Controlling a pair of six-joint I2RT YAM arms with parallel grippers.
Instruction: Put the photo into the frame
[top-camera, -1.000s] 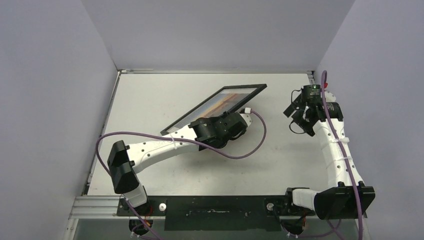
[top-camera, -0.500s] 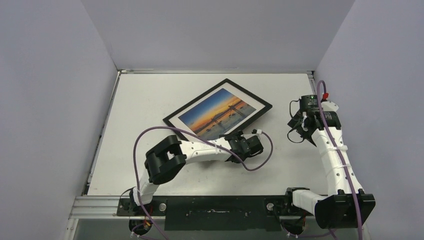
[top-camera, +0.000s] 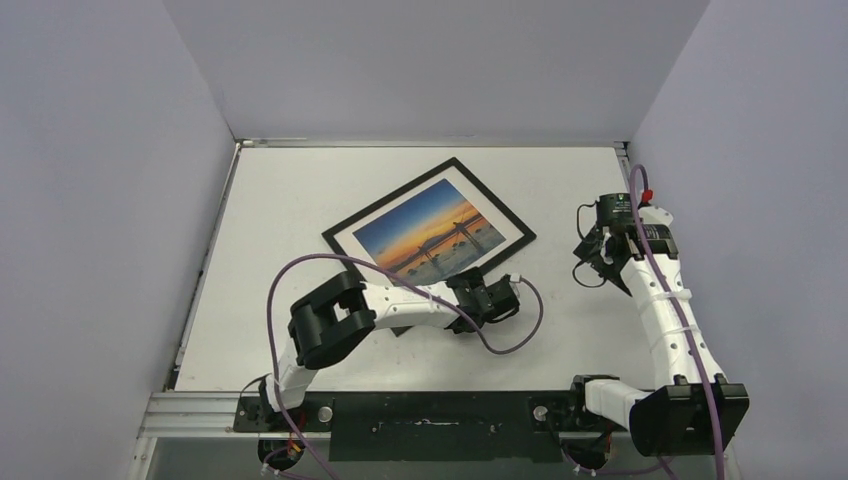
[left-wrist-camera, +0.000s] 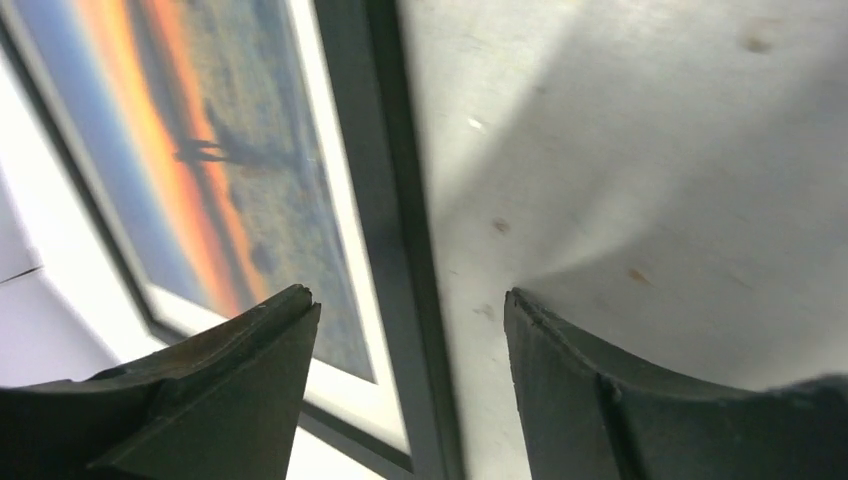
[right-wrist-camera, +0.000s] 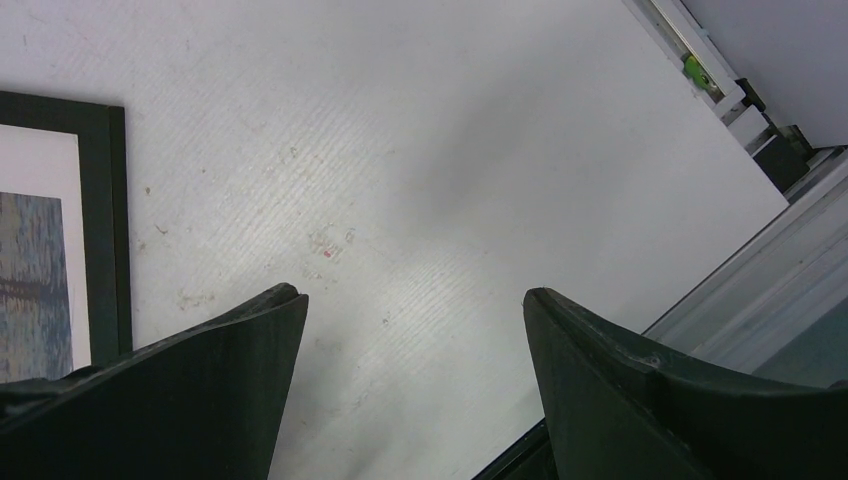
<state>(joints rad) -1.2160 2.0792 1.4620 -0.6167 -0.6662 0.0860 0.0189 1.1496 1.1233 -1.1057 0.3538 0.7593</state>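
Already the photo (top-camera: 428, 228) lies in the frame (left-wrist-camera: 390, 200). The left gripper (left-wrist-camera: 410, 300) and right gripper (right-wrist-camera: 412, 295) have jaws apart, empty; lift straight up

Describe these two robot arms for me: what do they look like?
The left arm and right arm are built alike: slim white tubes dotted with rows of small holes, linked by chunky black joints. A purple cable runs along each. The fingers are dark, curved wedges that narrow towards their tips.
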